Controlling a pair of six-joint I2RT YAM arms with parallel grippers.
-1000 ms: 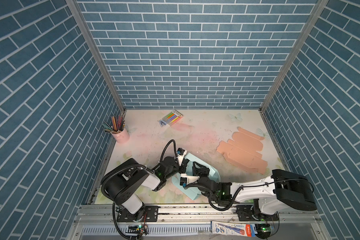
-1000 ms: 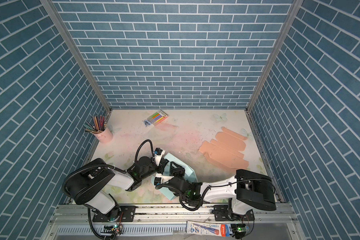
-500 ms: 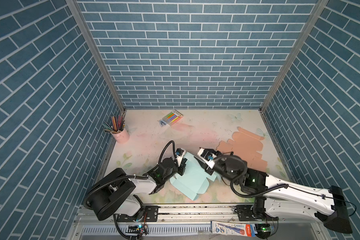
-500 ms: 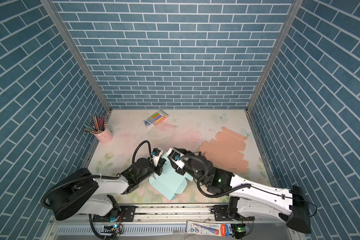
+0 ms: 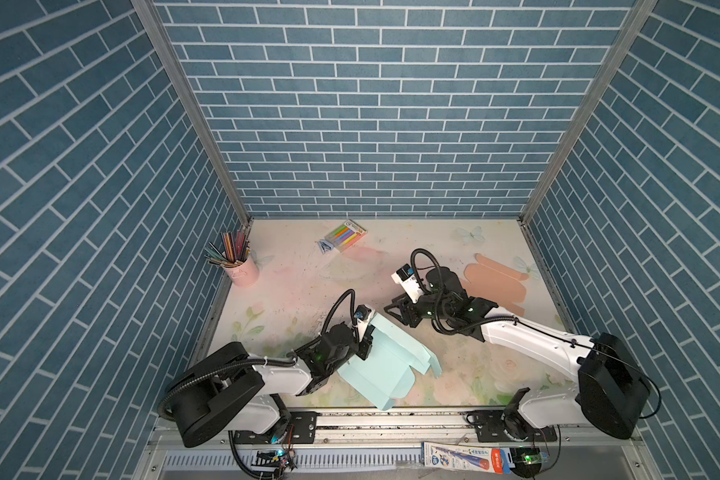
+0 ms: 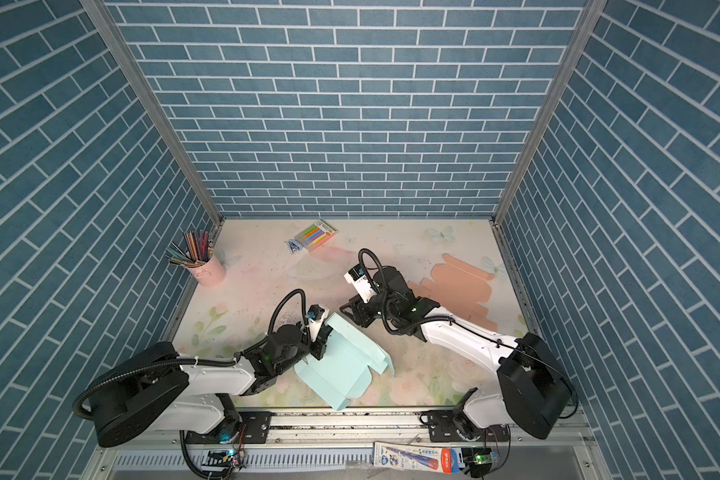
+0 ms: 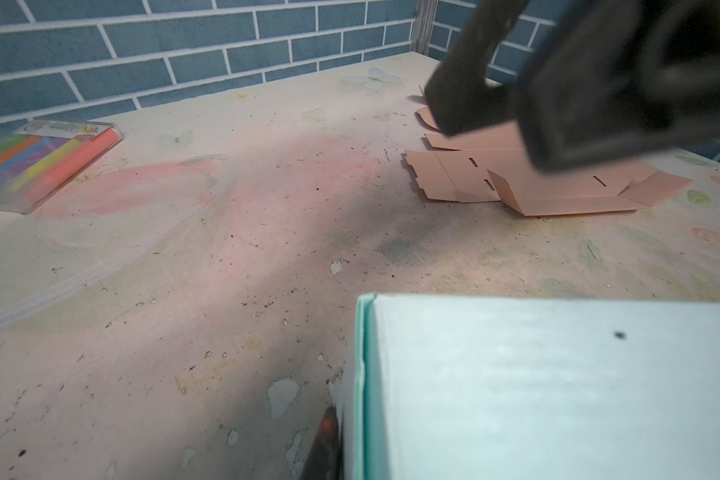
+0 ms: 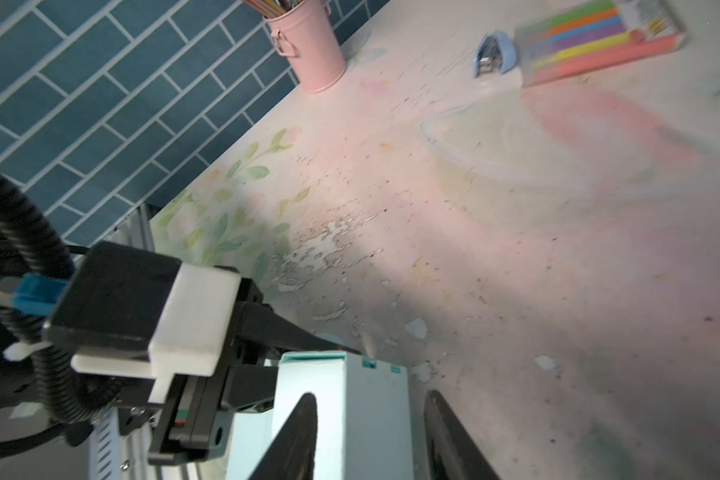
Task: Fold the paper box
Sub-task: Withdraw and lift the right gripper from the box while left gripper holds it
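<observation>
Tabletop (image 5: 291, 291); L hand (image 5: 367, 345) tight on box (image 5: 385, 370)

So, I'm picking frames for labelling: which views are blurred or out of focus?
In both top views all is sharp and evenly lit, the mint paper box included. In the left wrist view the right gripper is a dark out-of-focus blur, and the box up close looks soft. In the right wrist view the highlighter pack is slightly soft and that gripper's fingers are black silhouettes.
</observation>
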